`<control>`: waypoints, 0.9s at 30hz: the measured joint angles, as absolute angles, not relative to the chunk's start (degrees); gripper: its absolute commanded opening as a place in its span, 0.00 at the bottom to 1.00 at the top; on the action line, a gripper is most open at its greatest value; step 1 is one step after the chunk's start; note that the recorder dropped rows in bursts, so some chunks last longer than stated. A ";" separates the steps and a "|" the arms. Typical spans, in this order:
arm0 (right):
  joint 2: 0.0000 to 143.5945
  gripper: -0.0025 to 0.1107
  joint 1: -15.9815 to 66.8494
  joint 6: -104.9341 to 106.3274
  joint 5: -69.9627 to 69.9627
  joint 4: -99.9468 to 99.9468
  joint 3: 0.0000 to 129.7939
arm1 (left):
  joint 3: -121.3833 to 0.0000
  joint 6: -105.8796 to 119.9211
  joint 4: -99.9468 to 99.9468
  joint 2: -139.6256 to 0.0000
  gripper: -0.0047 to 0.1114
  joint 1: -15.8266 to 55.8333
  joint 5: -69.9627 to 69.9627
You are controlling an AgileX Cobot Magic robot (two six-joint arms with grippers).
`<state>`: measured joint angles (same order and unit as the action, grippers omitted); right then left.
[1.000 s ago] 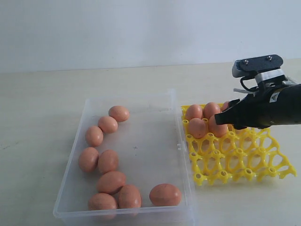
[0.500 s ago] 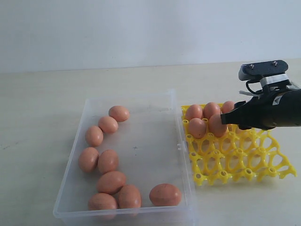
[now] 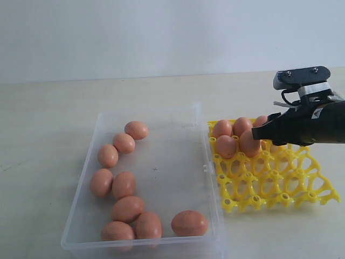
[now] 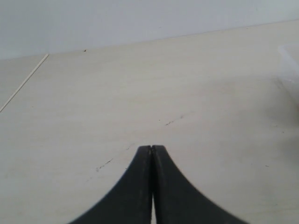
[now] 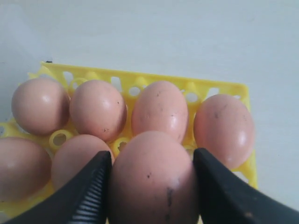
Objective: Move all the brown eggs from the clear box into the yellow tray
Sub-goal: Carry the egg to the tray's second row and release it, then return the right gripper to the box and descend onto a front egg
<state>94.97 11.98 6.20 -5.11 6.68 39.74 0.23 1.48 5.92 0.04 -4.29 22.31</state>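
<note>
Right fingers [image 5: 93, 186] pinch one brown egg [image 5: 152, 177] by its sides, long axis upright, which suits a straight drop into a cup. It sits at the second row of the yellow tray [image 3: 269, 183]; cannot tell whether it rests in the cup yet. Six seated eggs [image 5: 159, 109] stand beside it, four filling the back row and two in the second. Filling back to front likely keeps the approach open. Nine loose eggs [image 3: 124, 184] lie in the clear box [image 3: 161, 116], mostly near its left wall. Left fingers [image 4: 135, 186] are pressed together over bare bench [image 4: 140, 93], idle and well apart.
</note>
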 measured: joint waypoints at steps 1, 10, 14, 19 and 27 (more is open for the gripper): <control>94.97 0.47 11.98 6.20 -5.20 6.68 39.74 | 0.23 1.48 5.92 0.04 0.04 -4.29 22.31; 94.97 0.47 11.98 6.20 -5.37 6.68 39.74 | 0.23 1.48 5.92 0.04 0.04 -4.29 22.31; 94.97 0.47 11.98 6.20 -5.37 6.68 39.74 | 0.23 1.48 5.92 0.04 0.04 -4.29 22.31; 94.97 0.47 11.98 6.06 -5.47 6.68 39.74 | 0.23 1.48 5.92 0.04 0.04 -4.29 22.31; 94.97 0.47 11.98 5.62 -5.47 6.68 39.74 | 0.23 1.48 5.92 0.04 0.04 -4.29 22.31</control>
